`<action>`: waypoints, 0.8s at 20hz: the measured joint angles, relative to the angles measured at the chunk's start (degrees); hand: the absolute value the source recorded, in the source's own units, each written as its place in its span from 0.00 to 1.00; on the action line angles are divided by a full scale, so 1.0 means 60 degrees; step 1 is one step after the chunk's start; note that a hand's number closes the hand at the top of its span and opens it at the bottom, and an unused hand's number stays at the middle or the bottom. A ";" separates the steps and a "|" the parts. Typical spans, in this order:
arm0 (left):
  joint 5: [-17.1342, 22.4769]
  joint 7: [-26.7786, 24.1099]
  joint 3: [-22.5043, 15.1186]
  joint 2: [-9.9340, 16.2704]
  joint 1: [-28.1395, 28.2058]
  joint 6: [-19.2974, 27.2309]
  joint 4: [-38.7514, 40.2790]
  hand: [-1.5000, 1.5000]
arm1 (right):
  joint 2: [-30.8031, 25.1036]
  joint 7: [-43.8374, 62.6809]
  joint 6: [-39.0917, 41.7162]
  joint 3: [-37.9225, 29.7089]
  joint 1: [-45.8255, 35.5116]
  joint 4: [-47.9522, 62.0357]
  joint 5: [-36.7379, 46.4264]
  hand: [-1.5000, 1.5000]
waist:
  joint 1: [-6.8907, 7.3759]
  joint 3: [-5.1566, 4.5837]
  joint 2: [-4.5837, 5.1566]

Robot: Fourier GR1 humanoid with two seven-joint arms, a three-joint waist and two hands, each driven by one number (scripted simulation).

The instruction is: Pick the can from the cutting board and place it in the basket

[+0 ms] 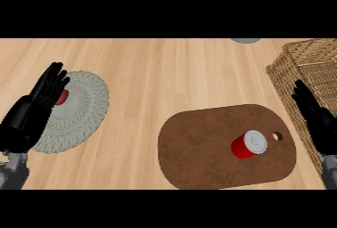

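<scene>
A red can (248,144) with a silver top stands on the brown cutting board (197,151), toward its right side, near the board's handle hole. The wicker basket (309,67) stands at the right edge, just beyond the board. My right hand (317,116) is open, fingers straight and pointing up, in front of the basket's side and to the right of the can, not touching it. At the left edge my left hand (43,95) rests open, fingers up, over a woven mat.
A round grey-white woven mat (79,111) lies at the left, with a small red object (62,98) partly hidden behind my left hand. A grey object (245,40) peeks in at the top edge. Bare wooden counter (164,71) stretches across the middle and back.
</scene>
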 measured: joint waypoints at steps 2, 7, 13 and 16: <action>-0.0186 0.0125 0.0001 -0.0047 -0.0055 0.0102 0.0296 0.50 | 0.0254 -0.0530 0.0406 -0.0189 -0.0155 0.0206 -0.0433 1.00 | -0.0101 -0.0057 -0.0017; -0.0681 0.0677 -0.0183 -0.0043 0.0237 0.0584 0.1065 0.50 | 0.1228 -0.2632 0.1834 -0.0719 -0.0540 -0.0199 -0.2063 1.00 | -0.0313 -0.0054 -0.0044; -0.1033 0.1299 -0.0506 -0.0371 0.0081 0.0938 0.1890 0.50 | 0.2931 -0.5459 0.1661 -0.0033 -0.0296 -0.2055 -0.1500 0.00 | -0.0557 -0.0123 -0.0105; -0.1215 0.1389 -0.0564 -0.0534 -0.0035 0.1079 0.2174 0.50 | 0.3161 -0.5261 0.0425 0.0216 0.0390 -0.3164 -0.0482 0.00 | -0.0631 -0.0156 -0.0132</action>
